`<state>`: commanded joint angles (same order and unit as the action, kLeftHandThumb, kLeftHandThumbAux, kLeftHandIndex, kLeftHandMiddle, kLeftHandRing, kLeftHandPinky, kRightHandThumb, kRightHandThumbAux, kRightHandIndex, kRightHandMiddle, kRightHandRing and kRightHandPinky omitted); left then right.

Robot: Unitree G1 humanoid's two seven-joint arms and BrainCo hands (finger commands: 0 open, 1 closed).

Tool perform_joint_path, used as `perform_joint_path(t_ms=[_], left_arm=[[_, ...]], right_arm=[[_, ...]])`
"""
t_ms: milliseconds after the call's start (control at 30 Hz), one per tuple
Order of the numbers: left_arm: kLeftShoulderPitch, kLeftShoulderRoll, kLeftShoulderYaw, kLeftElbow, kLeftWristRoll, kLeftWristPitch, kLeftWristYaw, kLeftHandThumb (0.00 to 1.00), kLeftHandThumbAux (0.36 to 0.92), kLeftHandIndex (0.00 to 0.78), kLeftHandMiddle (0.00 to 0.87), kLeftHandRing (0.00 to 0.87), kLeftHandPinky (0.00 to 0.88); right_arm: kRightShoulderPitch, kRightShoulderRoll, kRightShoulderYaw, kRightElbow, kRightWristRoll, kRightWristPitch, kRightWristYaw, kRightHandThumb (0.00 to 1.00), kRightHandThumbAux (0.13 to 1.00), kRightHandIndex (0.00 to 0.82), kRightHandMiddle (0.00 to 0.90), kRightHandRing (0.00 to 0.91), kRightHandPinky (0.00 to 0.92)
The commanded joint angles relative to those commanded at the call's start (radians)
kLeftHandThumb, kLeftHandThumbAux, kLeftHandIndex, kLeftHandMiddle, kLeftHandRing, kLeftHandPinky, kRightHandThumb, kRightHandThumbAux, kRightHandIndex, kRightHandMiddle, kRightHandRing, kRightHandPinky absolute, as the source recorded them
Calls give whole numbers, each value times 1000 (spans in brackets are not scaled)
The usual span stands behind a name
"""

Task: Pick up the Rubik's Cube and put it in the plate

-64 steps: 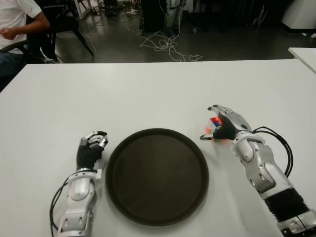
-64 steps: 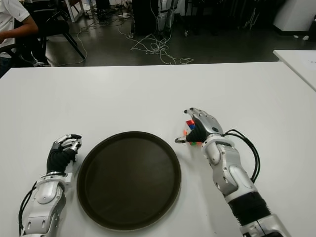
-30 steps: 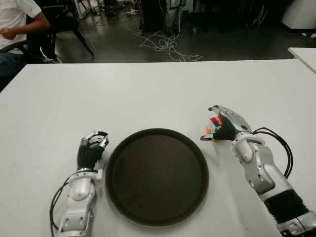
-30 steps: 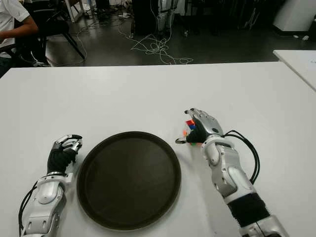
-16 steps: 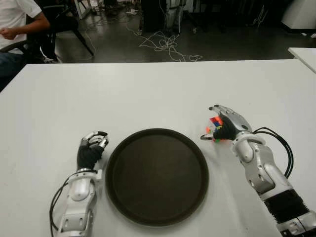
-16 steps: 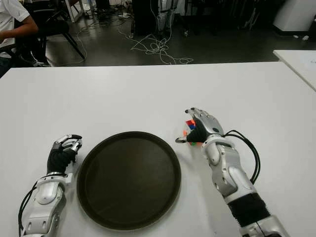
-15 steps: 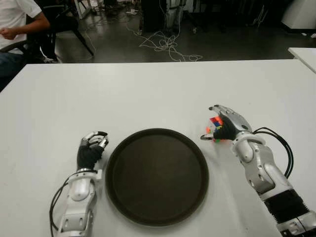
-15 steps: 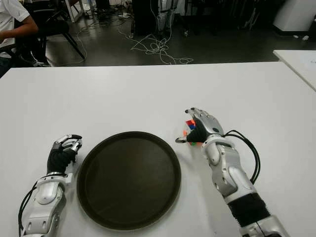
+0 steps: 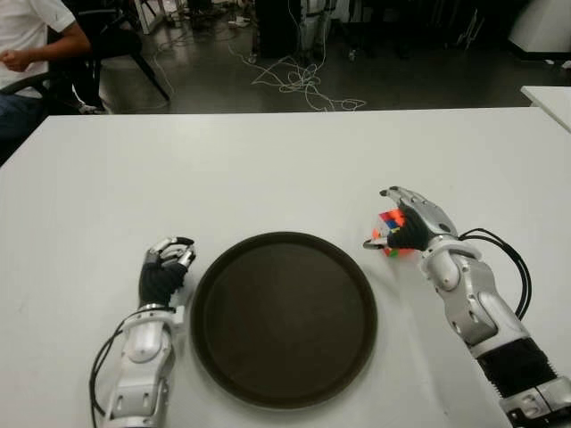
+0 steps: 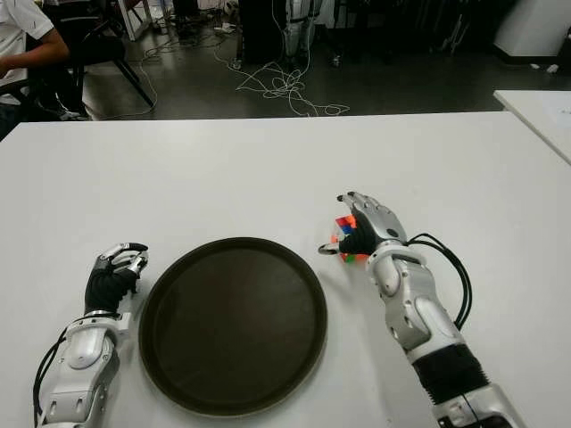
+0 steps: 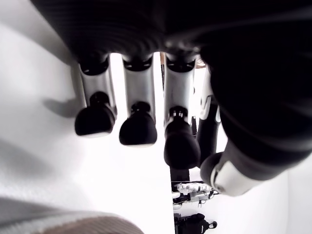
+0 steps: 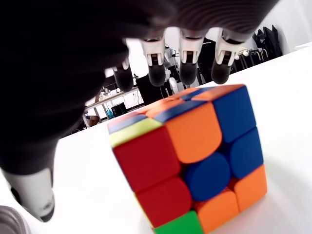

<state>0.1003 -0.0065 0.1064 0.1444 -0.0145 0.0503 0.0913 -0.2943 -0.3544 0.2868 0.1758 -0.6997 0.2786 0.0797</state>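
The Rubik's Cube [image 9: 390, 230] sits on the white table [image 9: 268, 169] just past the right rim of the dark round plate [image 9: 283, 316]. My right hand [image 9: 406, 223] is cupped over the cube. In the right wrist view its fingertips [image 12: 187, 63] hang at the far top edge of the cube [image 12: 190, 161], and its thumb [image 12: 29, 195] stands apart from the cube's side, so nothing is gripped. My left hand [image 9: 165, 267] shows beside the plate's left rim with its fingers [image 11: 139, 127] curled and nothing in them.
A person's arm [image 9: 36, 40] shows at a chair beyond the table's far left corner. Cables [image 9: 299, 80] lie on the floor behind the table. A second white table [image 9: 549, 98] edges in at the far right.
My right hand has shifted slightly right and away from the plate, and more of the cube's orange and blue faces show. The left hand and the plate have not moved.
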Motion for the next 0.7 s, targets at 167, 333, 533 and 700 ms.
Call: perform_joint_path(t_ms=[167, 333, 533, 700], left_arm=[[1, -4, 2, -2, -2, 0, 5, 710, 705, 444, 809, 815, 806], [-4, -3, 2, 5, 6, -2, 14, 710, 704, 444, 806, 819, 811], [-3, -4, 3, 10, 4, -10, 15, 710, 704, 444, 804, 820, 811], [2, -8, 4, 6, -2, -19, 12, 710, 705, 444, 806, 819, 811]], right_arm=[[-5, 1, -1, 7, 1, 2, -1, 0, 645, 0, 0, 0, 0], [-17, -4, 6, 36, -5, -12, -14, 0, 639, 0, 0, 0, 0], [-22, -1, 8, 55, -1, -23, -19, 0, 653, 0, 0, 0, 0], [-23, 1, 7, 65, 6, -30, -18, 0, 653, 0, 0, 0, 0]])
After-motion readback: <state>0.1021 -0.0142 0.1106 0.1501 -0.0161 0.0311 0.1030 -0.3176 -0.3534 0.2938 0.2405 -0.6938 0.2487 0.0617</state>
